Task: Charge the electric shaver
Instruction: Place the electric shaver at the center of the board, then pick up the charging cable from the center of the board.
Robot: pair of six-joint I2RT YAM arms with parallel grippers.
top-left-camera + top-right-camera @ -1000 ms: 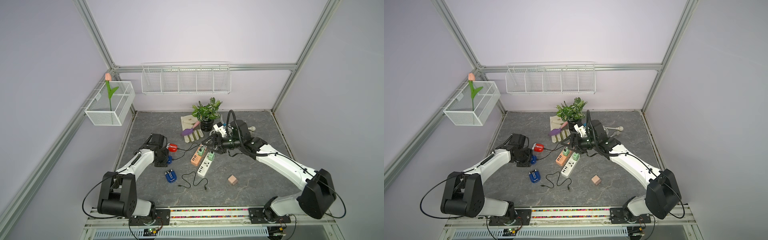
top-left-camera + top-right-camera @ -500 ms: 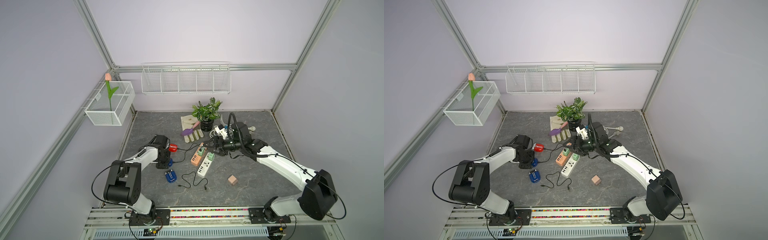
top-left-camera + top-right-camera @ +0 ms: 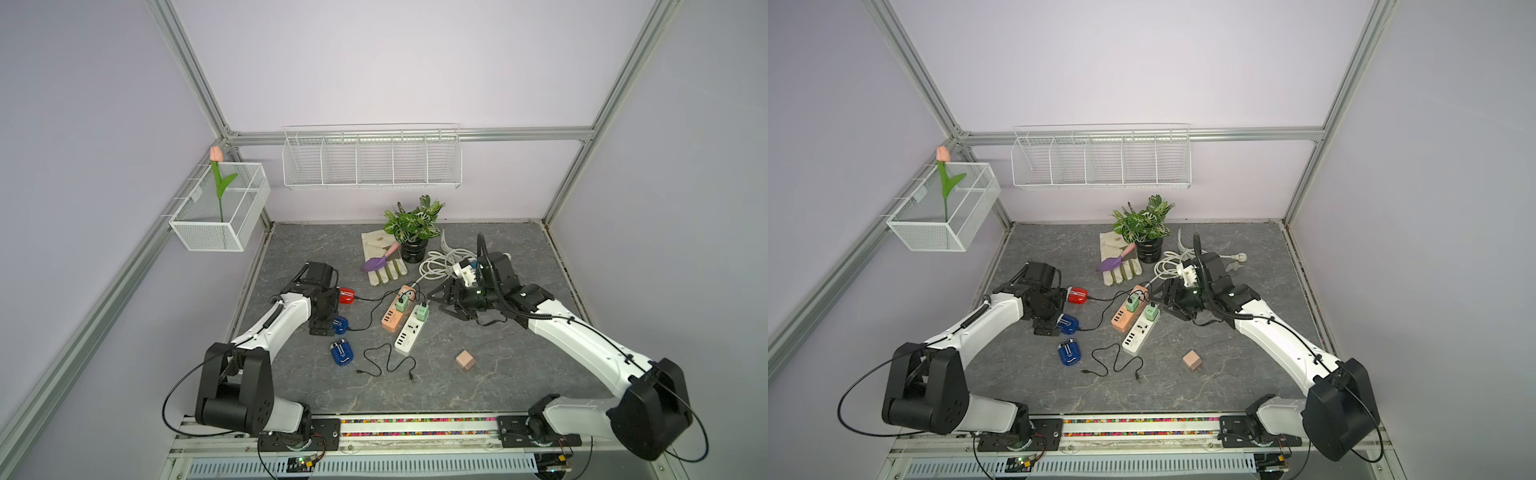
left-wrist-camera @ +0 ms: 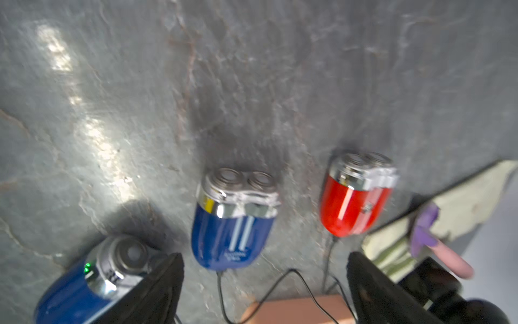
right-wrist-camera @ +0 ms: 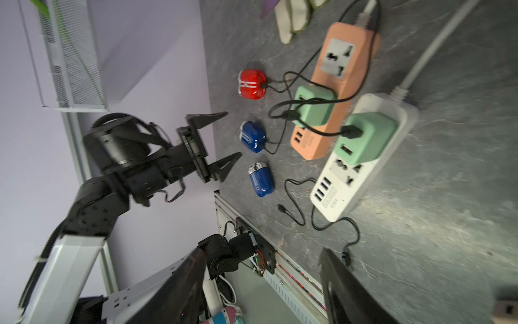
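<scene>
Left tool (image 3: 330,311) and right tool (image 3: 436,303) are both gaping, empty. Uncabled blue-and-chrome shaver (image 3: 341,352) is lying just below left tool in frame, axis near-vertical; left arm nearer.

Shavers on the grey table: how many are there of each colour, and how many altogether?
Red shaver: 1
Blue shavers: 2
Total: 3
</scene>
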